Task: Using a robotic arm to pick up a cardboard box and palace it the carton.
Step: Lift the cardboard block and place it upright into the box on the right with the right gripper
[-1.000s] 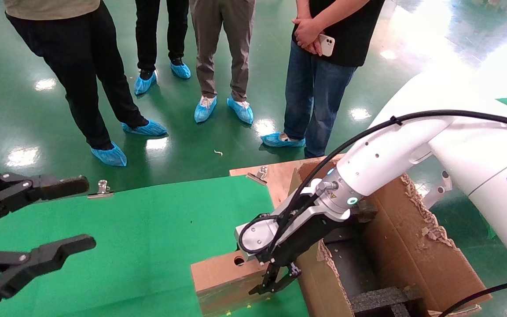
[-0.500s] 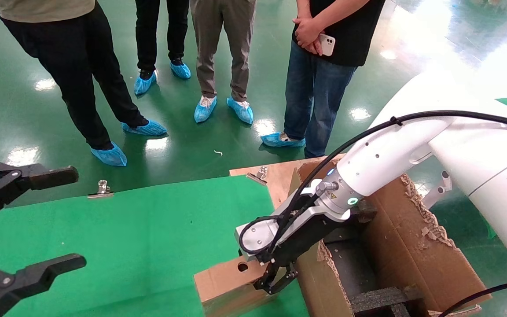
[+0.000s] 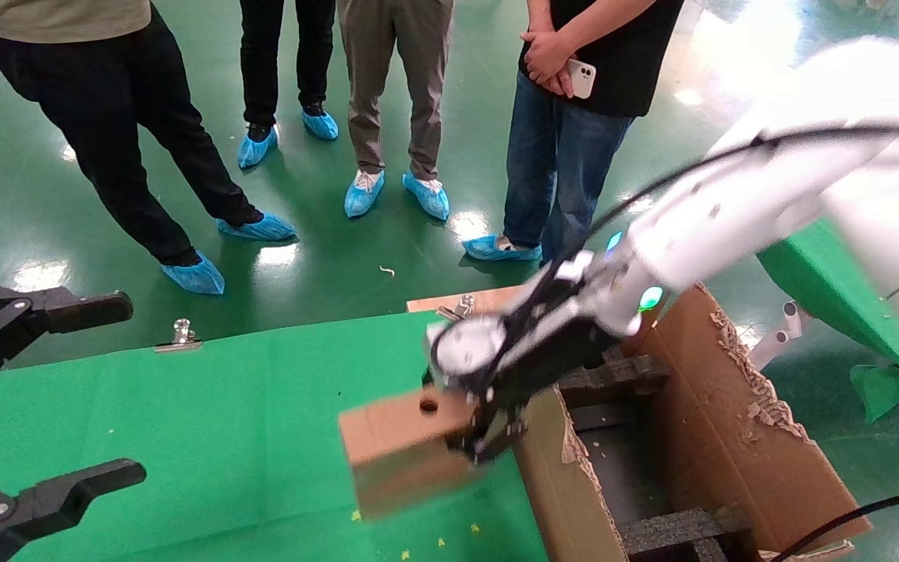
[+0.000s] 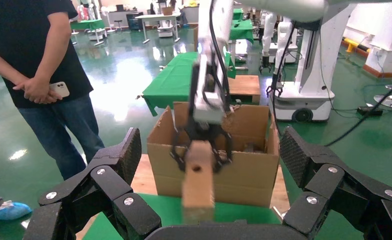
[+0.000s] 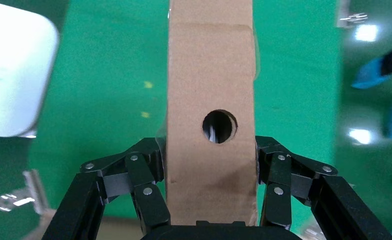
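Note:
My right gripper (image 3: 488,441) on the white robotic arm (image 3: 699,226) is shut on the end of the small brown cardboard box (image 3: 399,457) with the round hole. It holds the box a little above the green table, right beside the carton's near wall. In the right wrist view the fingers (image 5: 151,172) clamp both sides of the box (image 5: 211,90) below the hole. The large carton (image 3: 730,421) with ragged flaps and black foam inserts (image 3: 676,527) stands at the right. My left gripper (image 3: 106,390) is open and empty at the far left; its view shows the box (image 4: 198,180) before the carton (image 4: 249,172).
The green cloth table (image 3: 223,406) spreads in front, with a metal clip (image 3: 181,334) at its far edge. A wooden board (image 3: 488,308) lies under the carton. Several people in blue shoe covers (image 3: 426,195) stand close beyond the table. Another green table (image 3: 832,289) is at the right.
My right gripper has lifted the cardboard box off the green table and the arm has risen. My left gripper has stayed about in place and spread much wider.

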Robot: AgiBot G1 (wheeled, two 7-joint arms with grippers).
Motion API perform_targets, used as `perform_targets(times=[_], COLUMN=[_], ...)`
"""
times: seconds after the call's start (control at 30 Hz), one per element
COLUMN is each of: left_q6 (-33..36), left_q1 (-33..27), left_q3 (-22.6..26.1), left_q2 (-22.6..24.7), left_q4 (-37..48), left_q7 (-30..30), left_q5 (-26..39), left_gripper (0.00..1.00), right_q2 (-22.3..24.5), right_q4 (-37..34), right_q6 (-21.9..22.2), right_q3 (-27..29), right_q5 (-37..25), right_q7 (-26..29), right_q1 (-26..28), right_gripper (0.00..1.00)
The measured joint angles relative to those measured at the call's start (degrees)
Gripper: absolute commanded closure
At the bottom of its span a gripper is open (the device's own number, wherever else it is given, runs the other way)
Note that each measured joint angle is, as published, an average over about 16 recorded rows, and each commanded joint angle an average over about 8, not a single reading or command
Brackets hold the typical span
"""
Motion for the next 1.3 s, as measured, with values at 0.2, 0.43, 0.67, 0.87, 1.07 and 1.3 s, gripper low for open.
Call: perform_targets(times=[0.2, 0.43, 0.67, 0.87, 1.07, 1.3], left_q6=[0.0, 0.0, 0.0, 0.0, 0.0, 0.0], left_q1=[0.0, 0.0, 0.0, 0.0, 0.0, 0.0], left_q3=[0.0, 0.0, 0.01, 0.01, 0.01, 0.01], left_q2=[0.0, 0.0, 0.0, 0.0, 0.0, 0.0], left_q4=[0.0, 0.0, 0.0, 0.0, 0.0, 0.0], left_q7=[0.0, 0.0, 0.0, 0.0, 0.01, 0.01], left_q5=[0.0, 0.0, 0.0, -0.01, -0.01, -0.01], left_gripper=[0.0, 0.0, 0.0, 0.0, 0.0, 0.0], right_q2=[1.29, 2.8, 4.84, 8.06, 13.2, 20.38], right_q4=[-1.59, -3.83, -5.28, -5.06, -3.57, -1.33], right_q6=[-0.48, -0.6, -0.57, -0.69, -0.87, -0.88], right_q3=[0.2, -0.78, -2.74, -5.05, -7.97, -12.06], right_q5=[1.7, 3.63, 4.59, 4.12, 2.71, 0.67], right_q7=[-0.08, -0.79, -1.37, -1.05, 0.12, 1.9], right_q1=[6.31, 11.68, 14.64, 17.18, 20.36, 23.41], right_gripper=[1.0, 1.0, 1.0, 1.0, 1.0, 1.0])
